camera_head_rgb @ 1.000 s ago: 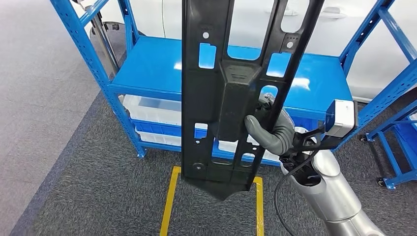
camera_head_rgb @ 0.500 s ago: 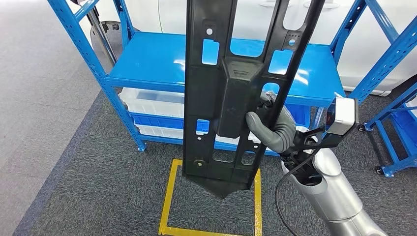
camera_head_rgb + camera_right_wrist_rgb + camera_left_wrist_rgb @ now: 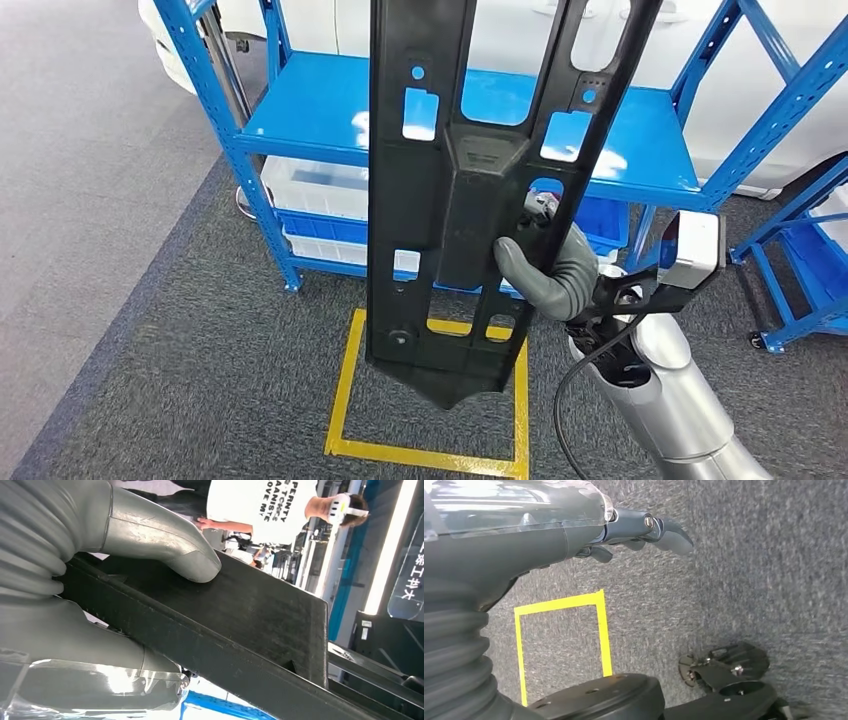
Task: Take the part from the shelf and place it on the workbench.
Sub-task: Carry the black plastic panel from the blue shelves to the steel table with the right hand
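One black part [image 3: 450, 190] gripped upright by right hand [image 3: 545, 265], left hand [image 3: 644, 530] empty, fingers loosely extended, no legible labels

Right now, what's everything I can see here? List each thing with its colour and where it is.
Part: one, black, long flat panel with cut-outs, held upright in front of the shelf.
Shelf: one, blue metal, behind the part.
Bins: white and blue, count unclear, on the shelf's lower levels.
Second rack: one, blue, to the right.
Floor square: one, yellow tape, on grey carpet below the part.
Car body: white, behind the shelf.
Person: one, white printed T-shirt, in the background of the right wrist view.
Right robot hand: grey, grips the part.
Left robot hand: dark, hangs above the carpet, holds nothing.
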You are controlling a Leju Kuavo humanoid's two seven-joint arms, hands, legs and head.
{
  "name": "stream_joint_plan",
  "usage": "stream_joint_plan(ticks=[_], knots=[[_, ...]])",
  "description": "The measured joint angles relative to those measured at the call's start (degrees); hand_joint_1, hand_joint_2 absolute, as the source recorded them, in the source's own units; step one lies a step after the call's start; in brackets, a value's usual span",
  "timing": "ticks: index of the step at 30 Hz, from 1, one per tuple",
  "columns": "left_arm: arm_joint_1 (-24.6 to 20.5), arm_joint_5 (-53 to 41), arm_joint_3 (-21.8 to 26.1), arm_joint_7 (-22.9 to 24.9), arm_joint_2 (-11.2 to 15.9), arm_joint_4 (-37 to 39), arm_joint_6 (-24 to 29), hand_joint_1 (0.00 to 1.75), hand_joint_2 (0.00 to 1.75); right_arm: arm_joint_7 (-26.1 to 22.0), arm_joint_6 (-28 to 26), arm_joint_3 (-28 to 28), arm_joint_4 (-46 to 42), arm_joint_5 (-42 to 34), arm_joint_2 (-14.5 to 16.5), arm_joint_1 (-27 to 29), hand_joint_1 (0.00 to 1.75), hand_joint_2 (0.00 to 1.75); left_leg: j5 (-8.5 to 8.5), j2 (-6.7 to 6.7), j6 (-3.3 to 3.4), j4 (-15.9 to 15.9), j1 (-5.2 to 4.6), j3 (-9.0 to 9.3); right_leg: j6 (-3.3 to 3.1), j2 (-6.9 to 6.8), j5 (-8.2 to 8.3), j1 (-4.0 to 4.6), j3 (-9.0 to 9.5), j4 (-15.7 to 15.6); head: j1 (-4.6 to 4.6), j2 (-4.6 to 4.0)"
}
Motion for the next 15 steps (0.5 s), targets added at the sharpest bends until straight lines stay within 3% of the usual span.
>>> stream_joint_plan(ticks=[1,2,3,4,5,7,8,11,13,15], knots=[[-0.03,-0.01,0.01,-0.01,-0.01,0.0,-0.03,0.0,1.75,-0.01,0.04,-0.04,-0.01,0.05,0.0,0.12,1.75,1.75,0.55,0.03,0.05,0.05,-0.06,-0.77,0.16,0.0,-1.99,-0.06,-0.92,3.69,0.0,0.0],[-0.06,-0.02,0.01,-0.02,-0.02,0.0,-0.09,0.0,1.75,-0.02,0.09,-0.06,-0.01,0.08,0.0,0.27,1.75,1.75,1.06,0.05,0.04,0.12,-0.1,-1.53,0.29,0.0,-2.81,-0.09,-1.29,6.36,0.0,0.0],[-0.11,-0.02,0.01,-0.04,-0.02,0.0,-0.16,0.0,1.75,-0.03,0.14,-0.07,-0.01,0.1,0.0,0.38,1.75,1.75,1.52,0.06,-0.02,0.23,-0.13,-2.24,0.33,0.0,-2.3,-0.09,-0.73,7.15,0.0,0.0],[-0.19,-0.04,0.01,-0.05,-0.02,0.0,-0.22,0.0,1.75,-0.03,0.17,-0.09,-0.01,0.11,0.0,0.46,1.75,1.75,1.93,0.06,-0.11,0.39,-0.14,-2.92,0.29,0.0,-0.92,-0.09,0.98,5.7,0.0,0.0],[-0.29,-0.08,0.01,-0.07,-0.02,0.0,-0.31,0.0,1.75,-0.04,0.2,-0.13,-0.02,0.11,0.0,0.5,1.75,1.75,2.28,0.05,-0.24,0.61,-0.15,-3.5,0.13,0.0,0.6,-0.07,3.72,2.29,0.0,0.0],[-0.48,-0.18,0.01,-0.07,-0.03,0.0,-0.4,0.0,1.75,-0.09,0.22,-0.33,-0.09,0.11,0.0,0.49,1.75,1.75,2.89,0.02,-0.66,1.01,-0.23,-4.34,-0.46,0.01,1.46,0.16,9.37,-5.87,-0.01,0.0],[-0.54,-0.22,0.01,-0.06,-0.03,0.0,-0.42,0.0,1.75,-0.13,0.23,-0.44,-0.13,0.11,0.0,0.48,1.75,1.75,3.2,0.01,-0.94,1.09,-0.26,-4.51,-0.79,0.03,1.23,0.34,10.95,-8.47,-0.01,0.0],[-0.6,-0.36,0.01,-0.03,-0.03,0.0,-0.42,0.0,1.75,-0.22,0.25,-0.68,-0.19,0.11,0.0,0.41,1.75,1.75,4.03,0.0,-1.91,0.95,-0.2,-4.73,-1.85,-0.04,1.57,0.53,11.17,-10.14,-0.01,0.0],[-0.63,-0.46,0.01,-0.07,-0.02,0.0,-0.42,0.0,1.75,-0.38,0.33,-0.77,-0.19,0.17,0.0,0.43,1.75,1.75,2.04,-0.06,-2.5,2.8,-0.15,-5.67,-2.75,-0.26,2.52,0.23,10.64,-10.71,-0.01,0.0],[-0.74,-0.56,0.01,-0.11,-0.02,0.0,-0.42,0.0,1.75,-0.67,0.5,-0.83,-0.21,0.38,0.0,0.66,1.75,1.75,-2.8,-0.1,-3.04,9.01,-0.02,-7.8,-3.24,-0.39,3.44,0.1,9.72,-10.93,-0.02,0.0]])
